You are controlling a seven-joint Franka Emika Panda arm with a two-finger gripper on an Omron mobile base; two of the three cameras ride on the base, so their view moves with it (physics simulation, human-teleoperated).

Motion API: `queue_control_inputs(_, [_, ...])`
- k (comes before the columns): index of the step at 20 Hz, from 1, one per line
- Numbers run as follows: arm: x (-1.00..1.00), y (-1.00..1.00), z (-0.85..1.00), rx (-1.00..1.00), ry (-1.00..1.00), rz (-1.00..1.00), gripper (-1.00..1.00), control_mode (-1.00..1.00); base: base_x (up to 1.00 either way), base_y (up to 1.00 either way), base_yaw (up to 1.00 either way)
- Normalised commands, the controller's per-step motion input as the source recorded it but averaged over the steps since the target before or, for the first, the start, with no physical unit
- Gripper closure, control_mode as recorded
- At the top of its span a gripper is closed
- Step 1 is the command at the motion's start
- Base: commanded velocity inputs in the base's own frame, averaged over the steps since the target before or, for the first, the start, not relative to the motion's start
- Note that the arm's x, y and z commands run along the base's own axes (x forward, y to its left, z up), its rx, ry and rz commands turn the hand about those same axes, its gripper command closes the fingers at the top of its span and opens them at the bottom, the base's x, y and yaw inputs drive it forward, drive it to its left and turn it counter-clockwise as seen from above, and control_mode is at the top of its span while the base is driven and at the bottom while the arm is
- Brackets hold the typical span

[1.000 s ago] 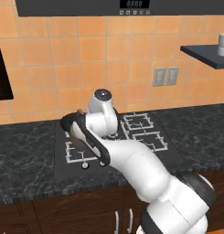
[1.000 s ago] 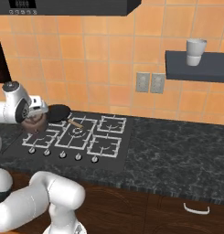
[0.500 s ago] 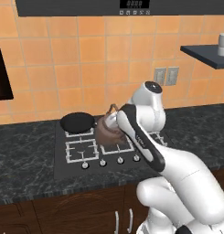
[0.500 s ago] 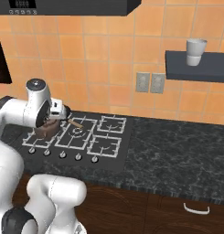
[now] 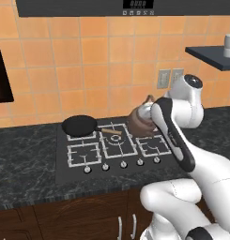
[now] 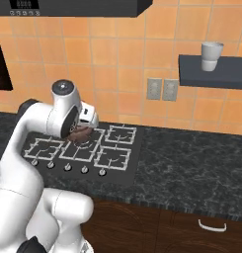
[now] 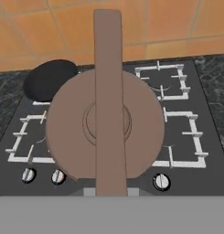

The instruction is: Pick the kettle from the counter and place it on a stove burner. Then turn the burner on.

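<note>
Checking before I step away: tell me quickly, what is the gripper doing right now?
Gripper: jaws shut on the arched handle of the kettle, carrying it above the stove.

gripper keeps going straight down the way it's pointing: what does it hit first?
The gripper points down at the stove, shut on the kettle by its arched handle. Going on, the kettle's base would likely meet the cooktop grates first; which burner is unclear.

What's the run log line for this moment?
tool: shut on kettle handle | kettle: carried above stove | frying pan: rear-left burner
</note>
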Motion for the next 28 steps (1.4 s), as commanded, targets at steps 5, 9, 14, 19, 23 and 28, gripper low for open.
queue_control_inputs(5, [0.28,-1.0,-0.09,0.0,0.28,-0.37,1.0,-1.0,0.0,0.0,0.0])
queue_control_inputs(9, [0.36,-0.39,-0.39,0.0,0.21,-0.22,1.0,-1.0,0.0,0.0,0.0])
queue_control_inputs(14, [0.5,-0.11,-0.33,0.02,0.05,-0.13,1.0,-1.0,0.0,0.0,0.0])
queue_control_inputs(19, [0.48,0.16,-0.19,-0.01,-0.06,-0.12,1.0,-1.0,0.0,0.0,0.0])
queue_control_inputs(23, [0.5,0.09,-0.16,0.0,0.04,-0.26,1.0,-1.0,0.0,0.0,0.0])
queue_control_inputs(28, [0.38,0.0,-0.1,0.0,0.16,-0.31,1.0,-1.0,0.0,0.0,0.0])
